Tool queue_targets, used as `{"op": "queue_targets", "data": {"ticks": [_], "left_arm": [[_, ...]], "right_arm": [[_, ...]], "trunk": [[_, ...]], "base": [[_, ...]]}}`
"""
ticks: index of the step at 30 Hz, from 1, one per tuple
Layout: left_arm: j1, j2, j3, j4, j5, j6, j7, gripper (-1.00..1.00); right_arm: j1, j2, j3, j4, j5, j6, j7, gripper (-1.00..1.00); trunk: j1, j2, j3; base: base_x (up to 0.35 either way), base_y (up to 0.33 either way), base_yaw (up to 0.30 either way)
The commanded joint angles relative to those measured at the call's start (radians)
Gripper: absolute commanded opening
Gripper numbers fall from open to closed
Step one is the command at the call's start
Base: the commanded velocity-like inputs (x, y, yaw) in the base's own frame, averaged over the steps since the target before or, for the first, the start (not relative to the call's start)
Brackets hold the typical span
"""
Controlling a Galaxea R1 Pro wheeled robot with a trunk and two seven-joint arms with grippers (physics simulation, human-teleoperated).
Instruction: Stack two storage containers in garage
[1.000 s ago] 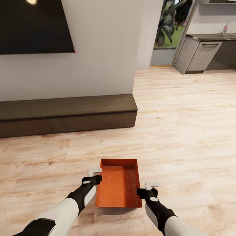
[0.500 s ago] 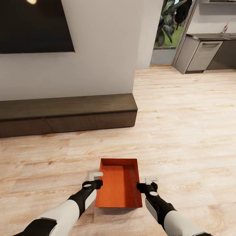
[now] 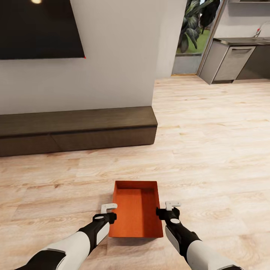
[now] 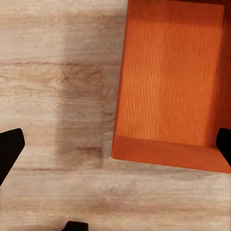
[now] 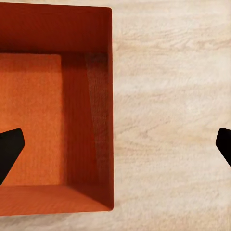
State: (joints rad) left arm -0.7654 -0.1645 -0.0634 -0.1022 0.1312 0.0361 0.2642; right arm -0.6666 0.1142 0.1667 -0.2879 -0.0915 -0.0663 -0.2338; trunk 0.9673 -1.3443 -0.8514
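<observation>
One orange-red open-top storage container (image 3: 137,210) rests on the pale wood-plank living room floor (image 3: 210,150), close in front of me. My left gripper (image 3: 108,212) hangs open over the container's left wall. In the left wrist view the container (image 4: 168,82) lies under the left gripper (image 4: 115,147), whose black fingertips (image 4: 9,149) are spread wide across that wall. My right gripper (image 3: 168,210) hangs open over the right wall. The right wrist view has the container (image 5: 53,120) below the right gripper (image 5: 115,144), one fingertip over the bin and one over the floor. Neither gripper holds anything.
A long low dark-brown cabinet (image 3: 75,129) runs along the white wall under a black TV (image 3: 37,30). At the far right a doorway with plants (image 3: 193,33) and a grey kitchen counter (image 3: 236,60) stand beyond open wood flooring.
My left gripper has drawn back toward me along the container's left wall. The right gripper has shifted only slightly. The container has stayed in place.
</observation>
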Motion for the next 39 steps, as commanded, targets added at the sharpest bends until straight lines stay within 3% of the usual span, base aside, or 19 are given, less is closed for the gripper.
{"op": "queue_targets", "data": {"ticks": [1, 23, 31, 39], "left_arm": [[0.000, 0.000, -0.007, -0.002, 0.010, 0.004, 0.004, 1.00], [0.000, 0.001, -0.009, -0.022, 0.009, -0.001, 0.006, 1.00], [0.000, 0.002, -0.012, -0.024, 0.008, -0.005, 0.006, 1.00], [0.000, 0.002, -0.011, -0.074, 0.008, -0.005, 0.006, 1.00]], "right_arm": [[-0.001, 0.000, 0.008, 0.001, -0.010, -0.005, -0.005, 1.00], [-0.001, -0.001, 0.005, 0.003, -0.011, -0.005, -0.006, 1.00], [-0.001, -0.001, 0.002, 0.014, -0.011, -0.007, -0.005, 1.00], [-0.001, -0.001, 0.002, 0.016, -0.011, -0.007, -0.004, 1.00]], "trunk": [[0.004, -0.008, -0.004], [0.088, -0.162, -0.073], [0.088, -0.162, -0.073], [0.119, -0.218, -0.098]], "base": [[0.000, 0.000, 0.000], [0.000, 0.000, 0.000], [0.000, 0.000, 0.000], [0.000, 0.000, 0.000]]}}
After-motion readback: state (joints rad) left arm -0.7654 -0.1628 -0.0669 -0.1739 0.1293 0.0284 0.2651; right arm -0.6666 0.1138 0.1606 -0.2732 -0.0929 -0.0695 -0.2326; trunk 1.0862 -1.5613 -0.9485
